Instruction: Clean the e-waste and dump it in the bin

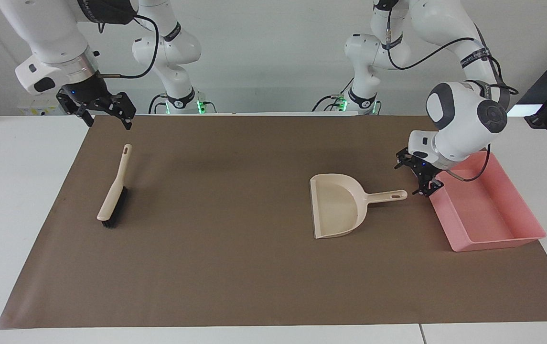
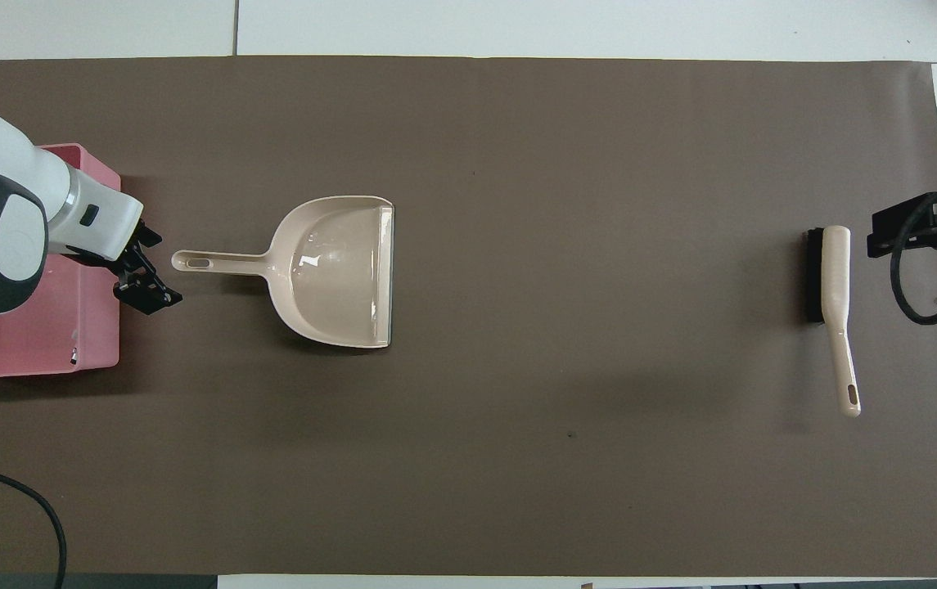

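Two claws empty, dustpan parked by the bin

Left claw hangs with fingers spread wide and nothing in them, over the edge of the pink bin, just clear of the dustpan handle tip. Dustpan sits flat on the brown mat beside the bin, handle pointing at it, pan looking empty. So the e-waste is probably dumped: only a tiny speck shows in the bin's corner. Well away from the bin, the brush lies on the mat, and the right claw waits above it, open too.
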